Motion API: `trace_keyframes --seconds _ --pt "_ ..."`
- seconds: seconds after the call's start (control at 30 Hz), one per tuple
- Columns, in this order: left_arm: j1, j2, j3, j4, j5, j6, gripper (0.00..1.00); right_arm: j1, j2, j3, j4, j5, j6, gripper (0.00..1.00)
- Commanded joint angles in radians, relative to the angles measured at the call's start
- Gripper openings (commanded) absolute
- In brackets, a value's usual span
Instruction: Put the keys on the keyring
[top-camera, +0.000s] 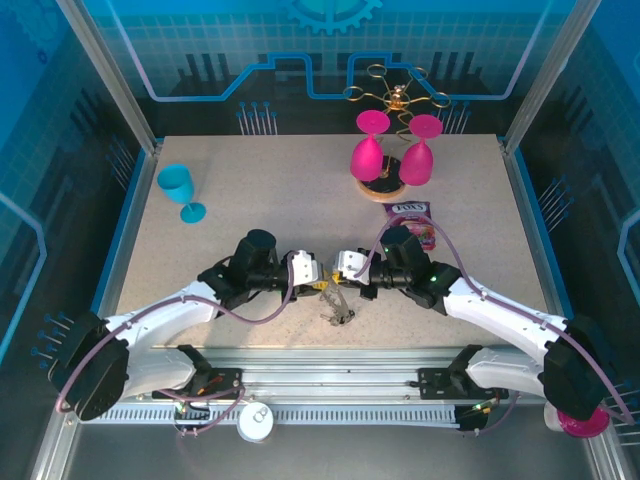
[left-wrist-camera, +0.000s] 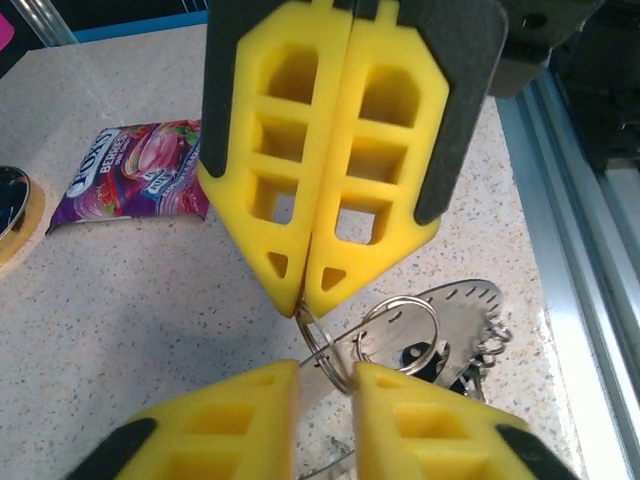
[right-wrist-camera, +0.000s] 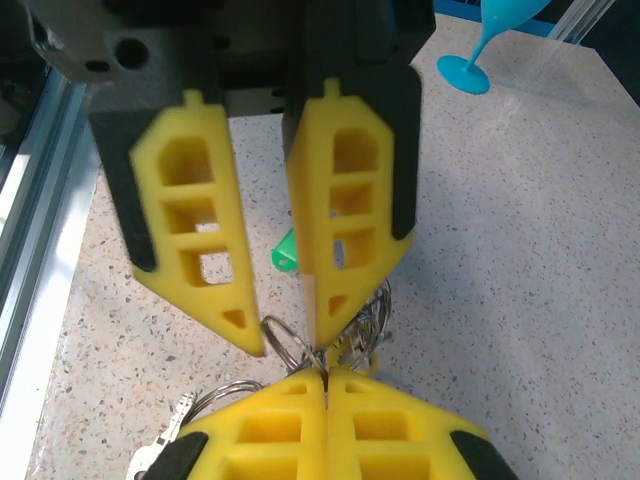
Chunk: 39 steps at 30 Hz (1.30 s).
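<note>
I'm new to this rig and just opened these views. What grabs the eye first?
The two yellow-fingered grippers meeting tip to tip at the table's near edge: the right gripper shut on a wire ring, the left gripper open around it. Behind, two pink glasses sit upside down by a gold stand; a blue glass stands far left.

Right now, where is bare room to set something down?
Free: the table's middle, between the teal goblet and the pink goblets; also the right side beyond the snack packet. Crowded: near centre, where left end effector and right end effector meet over the keys.
</note>
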Motion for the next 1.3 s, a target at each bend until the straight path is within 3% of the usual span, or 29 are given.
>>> trace_keyframes --seconds 0.0,0.1,0.23,0.3,0.33,0.43,0.63,0.97,1.27 --pt "-0.002 0.014 -0.016 0.107 -0.018 -0.023 0.08 0.013 0.002 -0.009 0.052 -0.044 0.025 0.0" --pt "-0.001 0.019 -0.029 0.163 -0.046 -0.032 0.0 0.014 0.001 -0.014 0.05 -0.048 0.023 0.0" --pt "-0.002 0.018 -0.033 0.166 -0.047 -0.013 0.0 -0.001 -0.018 -0.034 0.055 -0.048 0.008 0.01" --pt "-0.002 0.013 -0.041 0.162 -0.041 0.012 0.0 -0.035 -0.047 -0.066 0.082 -0.052 0.009 0.22" --pt "-0.004 0.009 -0.048 0.167 -0.038 0.028 0.0 -0.051 -0.061 -0.084 0.103 -0.061 0.009 0.27" --pt "-0.012 -0.004 -0.073 0.194 -0.035 0.082 0.0 -0.072 -0.085 -0.117 0.125 -0.087 -0.029 0.32" --pt "-0.064 -0.001 -0.087 0.207 -0.076 0.24 0.0 -0.038 -0.048 -0.113 0.122 -0.09 -0.111 0.33" --pt "-0.165 0.025 -0.154 0.423 -0.358 0.552 0.0 0.009 -0.105 -0.215 0.161 0.044 -0.267 0.33" --pt "-0.185 0.032 -0.167 0.449 -0.37 0.623 0.0 0.031 -0.123 -0.24 0.23 0.103 -0.27 0.31"
